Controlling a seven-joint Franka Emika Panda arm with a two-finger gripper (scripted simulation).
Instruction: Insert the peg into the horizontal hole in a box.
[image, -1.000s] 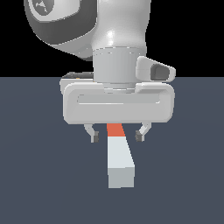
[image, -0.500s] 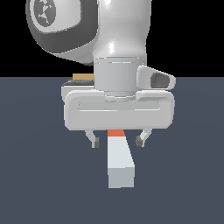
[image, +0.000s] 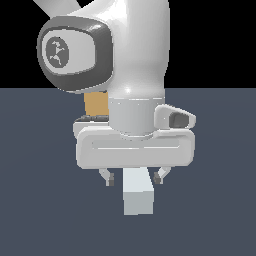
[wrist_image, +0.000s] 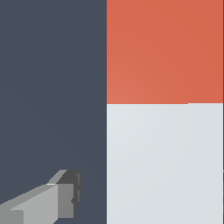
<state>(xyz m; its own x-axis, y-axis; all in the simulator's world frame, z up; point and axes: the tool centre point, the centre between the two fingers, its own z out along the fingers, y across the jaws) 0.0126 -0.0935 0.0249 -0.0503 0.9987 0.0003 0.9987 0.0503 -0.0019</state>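
The peg (image: 137, 194) lies on the dark floor with its pale grey-white end toward the camera. Its orange-red end is hidden behind the hand in the exterior view. In the wrist view both the orange-red part (wrist_image: 164, 50) and the white part (wrist_image: 164, 164) show close up. My gripper (image: 134, 177) is open and hangs low over the peg. Its fingers straddle the peg with a gap on each side. One finger (wrist_image: 52, 202) shows in the wrist view, apart from the peg. A strip of the tan box (image: 96, 104) shows behind the arm. Its hole is hidden.
The arm's large white and grey links (image: 75, 52) fill the upper middle of the exterior view and hide most of the box. The dark blue-grey floor (image: 215, 210) spreads on all sides of the peg.
The gripper has come lower and nearer the camera along the peg, so the orange-red end is now hidden behind the hand. The box now shows behind the arm. The peg has not moved.
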